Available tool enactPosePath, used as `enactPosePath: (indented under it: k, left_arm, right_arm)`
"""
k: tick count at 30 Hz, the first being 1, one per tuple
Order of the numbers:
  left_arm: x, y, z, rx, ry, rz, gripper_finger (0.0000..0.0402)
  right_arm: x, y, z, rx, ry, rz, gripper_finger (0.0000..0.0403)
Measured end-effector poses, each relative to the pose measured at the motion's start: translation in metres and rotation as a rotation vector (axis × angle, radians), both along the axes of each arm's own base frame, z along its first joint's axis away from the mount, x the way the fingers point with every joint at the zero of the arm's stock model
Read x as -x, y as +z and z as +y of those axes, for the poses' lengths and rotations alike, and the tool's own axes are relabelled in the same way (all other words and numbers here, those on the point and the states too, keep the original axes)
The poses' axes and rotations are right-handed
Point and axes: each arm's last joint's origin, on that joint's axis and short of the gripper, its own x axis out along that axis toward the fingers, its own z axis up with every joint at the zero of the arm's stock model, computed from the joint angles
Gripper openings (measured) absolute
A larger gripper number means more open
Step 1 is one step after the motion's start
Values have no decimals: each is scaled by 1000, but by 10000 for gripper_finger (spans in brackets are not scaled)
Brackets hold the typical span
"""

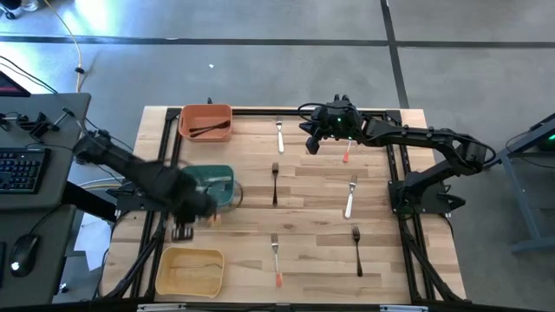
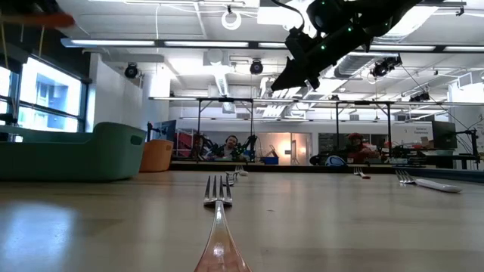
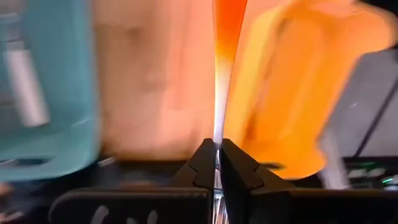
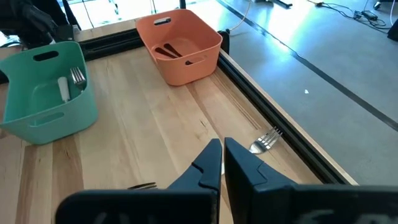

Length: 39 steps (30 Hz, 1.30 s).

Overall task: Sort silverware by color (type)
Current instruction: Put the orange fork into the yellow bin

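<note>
Orange plastic bin (image 4: 180, 42): dark utensils inside. Teal plastic bin (image 4: 46, 99): white-handled silver fork (image 4: 69, 82) inside. Yellow bin (image 1: 190, 271): contents unclear. Left gripper (image 3: 217, 163) clamped on orange-handled utensil (image 3: 227, 37), between teal and yellow bins. Right gripper (image 4: 221, 167) closed, empty, above table's far edge. Remaining forks (image 1: 275, 182) scattered on wooden table (image 1: 312, 225).

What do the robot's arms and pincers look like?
Both arms are dark, nearly black, made of jointed segments. The right arm has thin black cables looping near its wrist and small green lights. Each pincer, left pincer and right pincer, has two flat black fingers tapering to wedge-shaped tips.
</note>
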Motion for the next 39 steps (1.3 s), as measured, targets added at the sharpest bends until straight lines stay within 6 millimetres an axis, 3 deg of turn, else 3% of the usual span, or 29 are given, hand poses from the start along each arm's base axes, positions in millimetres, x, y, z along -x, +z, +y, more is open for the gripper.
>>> enactPosePath:
  k: [5, 10, 20, 30, 39]
  left_arm:
    - [5, -9, -49, 24, 42, -36, 0]
    - [12, -33, -92, 3, -39, 24, 0]
    - [10, -77, -152, 74, -148, 42, 0]
    - [9, -116, -173, 12, -185, 92, 0]
    - [4, -124, -177, 19, -152, 84, 25]
  right_arm:
    - [0, 0, 0, 0, 0, 0, 0]
    - [0, 0, 0, 0, 0, 0, 0]
    - [0, 0, 0, -1, -1, -1, 0]
    - [0, 0, 0, 0, -1, 0, 0]
    - [0, 0, 0, 0, -1, 0, 0]
